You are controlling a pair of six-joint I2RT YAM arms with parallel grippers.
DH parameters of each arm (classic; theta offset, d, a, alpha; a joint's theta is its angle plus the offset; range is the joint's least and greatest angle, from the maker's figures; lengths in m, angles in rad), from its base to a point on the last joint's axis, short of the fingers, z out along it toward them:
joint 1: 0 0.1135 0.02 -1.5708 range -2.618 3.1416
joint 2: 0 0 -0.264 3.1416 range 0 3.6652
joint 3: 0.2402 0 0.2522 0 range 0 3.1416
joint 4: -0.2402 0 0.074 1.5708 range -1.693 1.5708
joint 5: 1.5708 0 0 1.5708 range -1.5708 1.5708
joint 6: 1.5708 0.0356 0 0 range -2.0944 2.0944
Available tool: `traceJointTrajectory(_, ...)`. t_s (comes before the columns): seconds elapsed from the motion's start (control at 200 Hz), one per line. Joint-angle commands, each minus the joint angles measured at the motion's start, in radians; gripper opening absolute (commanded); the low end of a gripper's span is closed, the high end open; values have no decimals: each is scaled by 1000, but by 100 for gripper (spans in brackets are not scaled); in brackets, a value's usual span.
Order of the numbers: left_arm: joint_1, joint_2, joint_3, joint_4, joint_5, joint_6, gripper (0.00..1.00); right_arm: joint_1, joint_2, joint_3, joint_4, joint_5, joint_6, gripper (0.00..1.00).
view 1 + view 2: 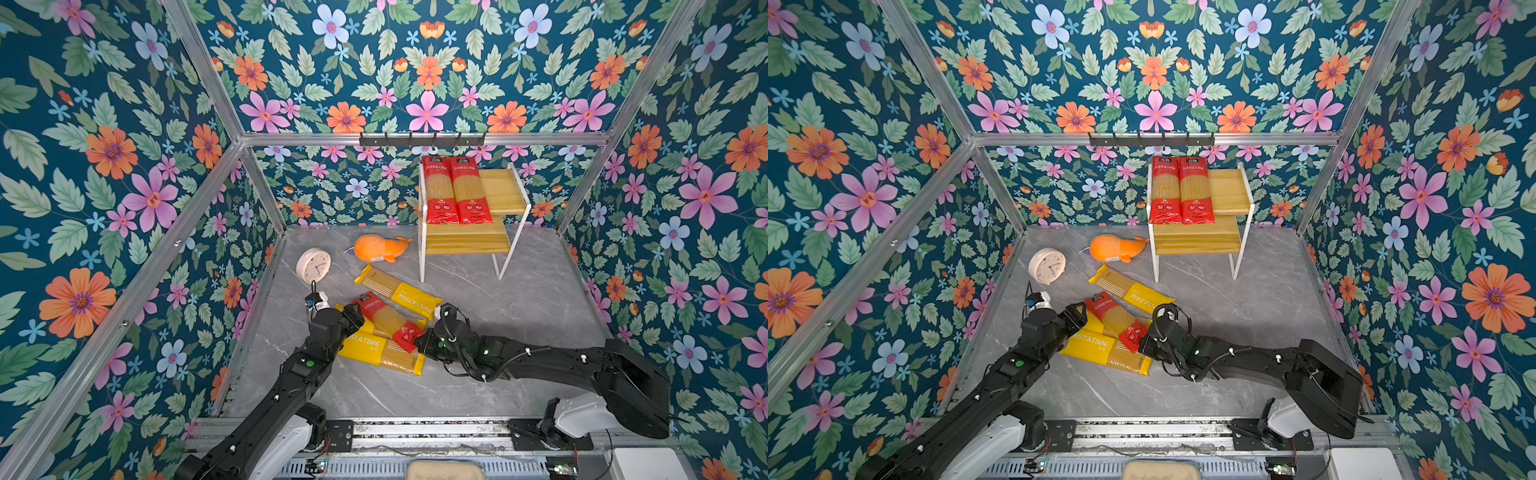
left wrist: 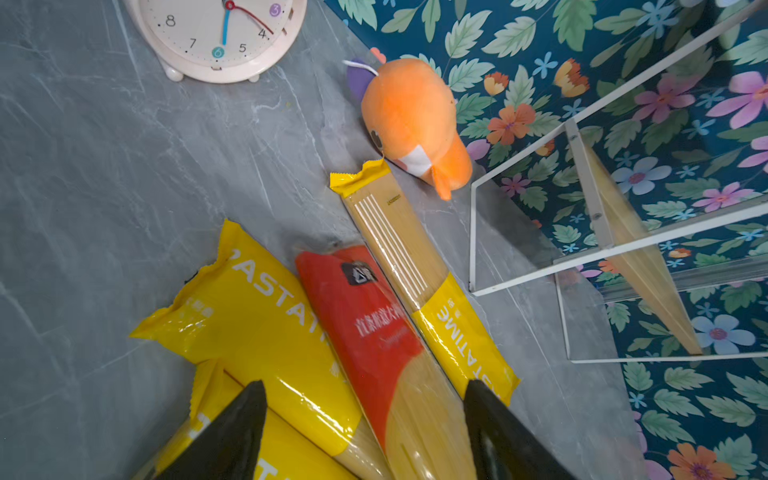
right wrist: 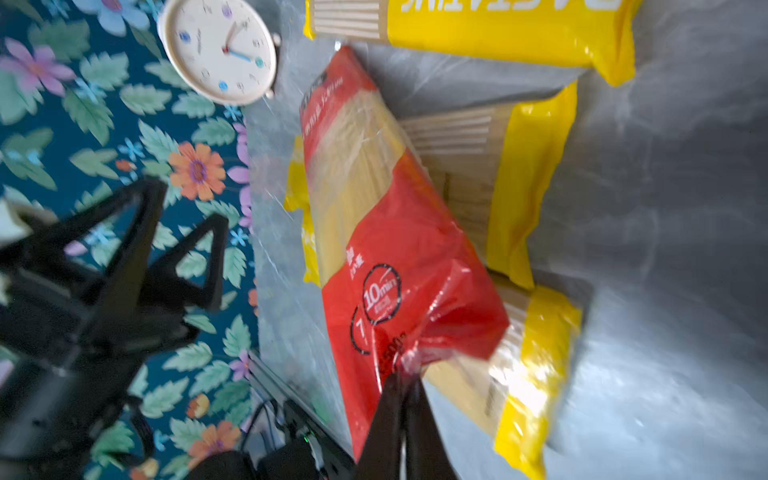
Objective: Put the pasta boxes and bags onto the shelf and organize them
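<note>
Right tool (image 3: 405,376) first: its fingers are pressed together on the crimped red end of the clear red-ended pack (image 1: 386,318), pinching film only (not the spaghetti itself). That pack lies slantwise across two yellow PASTATIME packs (image 1: 380,352) toward the near left of the surface (image 1: 519,303). I judge it light, stiff lengthwise and brittle inside, with slick film that could slip or tear, so mid-body across the width seems the safer hold. Left tool (image 2: 363,384) stands wide open astride the pack toward its other end, gripping nothing. The shelf (image 1: 505,187) at the far edge carries two red-ended packs (image 1: 455,191) on its top board.
</note>
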Motion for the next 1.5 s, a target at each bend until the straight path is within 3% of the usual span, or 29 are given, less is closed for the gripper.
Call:
traceJointTrajectory(0.0,-5,31,-1,39,16,13,77,12,-37,-2,-162,-35,-115,17)
traceJointTrajectory(0.12,-50,65,6,59,14,14,77,-20,-85,-16,-225,-54,-212,28)
traceJointTrajectory(0.23,-136,116,12,93,-5,-1,77,-128,-74,4,-226,-188,-297,39)
traceJointTrajectory(0.345,-229,185,2,169,-22,-39,77,-242,0,82,-221,-330,-395,43)
traceJointTrajectory(0.525,-284,297,-30,314,30,-118,75,-301,182,261,-253,-367,-486,45)
traceJointTrajectory(0.725,-281,252,-74,282,7,-127,74,-278,359,319,-201,-419,-422,44)
traceJointTrajectory(1.03,-113,152,-113,197,119,-52,71,-75,324,313,-261,-391,-403,43)
traceJointTrajectory(1.26,-104,150,-108,181,127,-38,70,-161,259,266,-199,-444,-372,47)
traceJointTrajectory(1.495,-115,230,-102,214,169,-32,69,-206,333,250,27,-482,-223,48)
